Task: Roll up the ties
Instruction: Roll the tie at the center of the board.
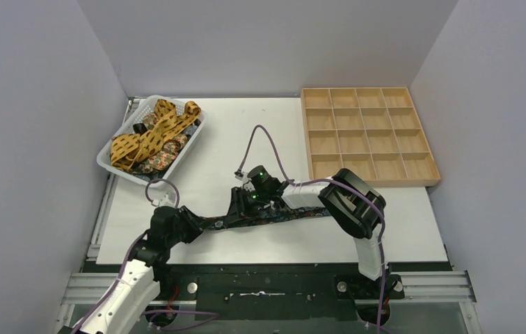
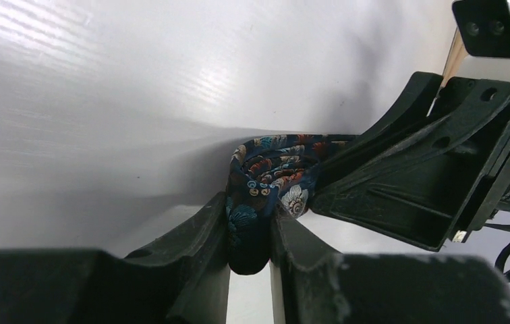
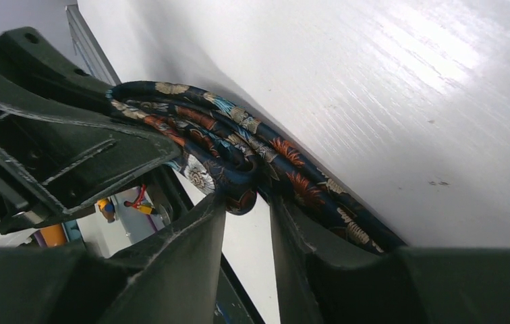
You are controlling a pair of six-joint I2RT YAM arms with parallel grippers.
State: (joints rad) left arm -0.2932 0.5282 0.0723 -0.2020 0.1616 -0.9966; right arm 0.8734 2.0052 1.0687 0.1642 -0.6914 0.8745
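Note:
A dark navy floral tie (image 1: 289, 214) lies stretched across the near part of the white table. My left gripper (image 1: 208, 223) is shut on a folded end of it, which shows pinched between the fingers in the left wrist view (image 2: 249, 226). My right gripper (image 1: 236, 209) is right next to it, slightly open around a rolled loop of the same tie (image 3: 239, 131); the right wrist view shows its fingers (image 3: 242, 202) parted around the fold. Mustard-yellow spotted ties (image 1: 145, 139) and more dark ones lie heaped in a white basket (image 1: 124, 175) at the back left.
A wooden tray (image 1: 368, 182) with several compartments sits at the back right. A purple cable (image 1: 267, 138) loops above the right wrist. The other gripper's black body fills the right of the left wrist view (image 2: 407, 182) and the left of the right wrist view (image 3: 50, 135).

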